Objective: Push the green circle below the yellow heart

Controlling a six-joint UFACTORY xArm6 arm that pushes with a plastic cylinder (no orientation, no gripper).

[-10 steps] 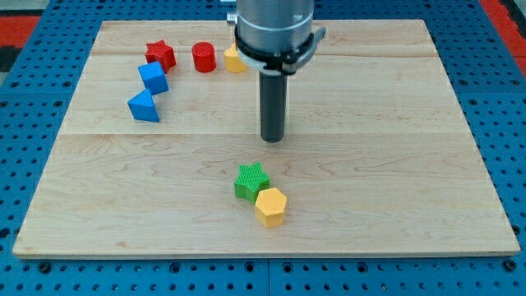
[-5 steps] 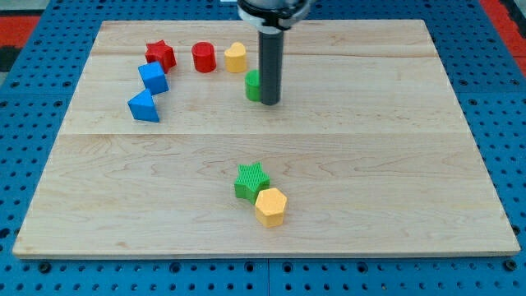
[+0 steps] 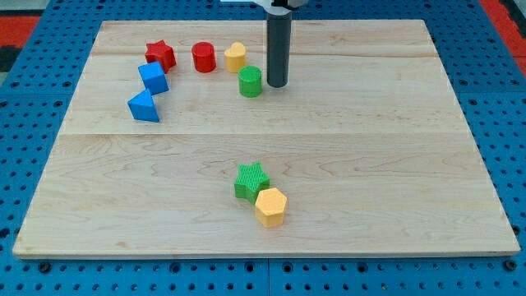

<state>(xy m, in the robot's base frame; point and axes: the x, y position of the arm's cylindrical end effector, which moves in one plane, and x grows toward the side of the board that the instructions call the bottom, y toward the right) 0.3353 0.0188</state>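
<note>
Camera view: green circle [image 3: 251,82] just left of my tip [image 3: 277,85].

— Where is my tip [image 3: 277,85]?
— At three o'clock of the green circle [image 3: 251,82], just beside it.
— And the yellow heart [image 3: 236,57]?
— At eleven o'clock of that circle, near it.

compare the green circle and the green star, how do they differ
The green circle is a round cylinder with a smooth top; the green star is pointed with a flat top. The circle stands alone just left of my tip; the star touches the yellow hexagon. Both are green.
</note>
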